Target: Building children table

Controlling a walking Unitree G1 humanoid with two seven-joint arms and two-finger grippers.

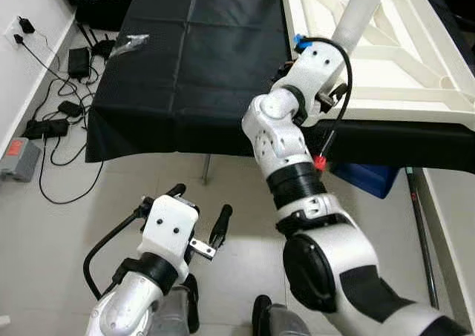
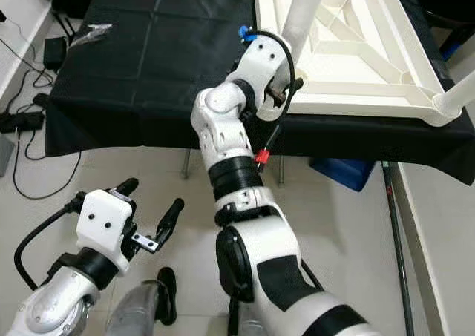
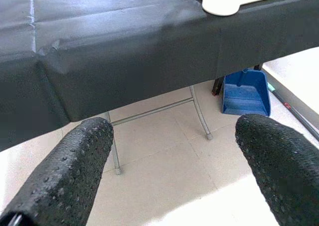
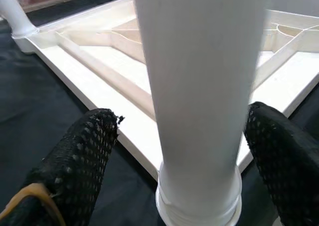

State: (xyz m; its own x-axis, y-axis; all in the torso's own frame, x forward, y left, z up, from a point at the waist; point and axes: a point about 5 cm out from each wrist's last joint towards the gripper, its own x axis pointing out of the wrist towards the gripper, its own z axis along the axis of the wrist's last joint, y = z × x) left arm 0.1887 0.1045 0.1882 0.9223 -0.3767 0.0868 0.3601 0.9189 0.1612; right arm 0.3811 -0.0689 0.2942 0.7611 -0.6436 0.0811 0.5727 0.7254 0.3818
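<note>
A white children's tabletop [image 1: 415, 69] lies upside down on a table covered in black cloth [image 1: 185, 69]. A white table leg [image 1: 364, 10] stands upright at its near corner. My right gripper [image 4: 182, 116] is open, and its fingers [image 4: 79, 156] straddle the leg [image 4: 199, 86] just above its base collar. A gap shows on one side. Another leg [image 2: 460, 95] stands at the tabletop's right corner. My left gripper [image 1: 202, 201] hangs open and holds nothing, at about tabletop height in front of the table.
A clear plastic bag [image 1: 130, 44] lies on the cloth at the back left. Cables and power adapters [image 1: 52, 121] lie on the floor at left. Under the table are a blue dustpan [image 3: 246, 94] and metal folding legs [image 3: 149, 113]. A long broom handle [image 1: 419, 225] lies at right.
</note>
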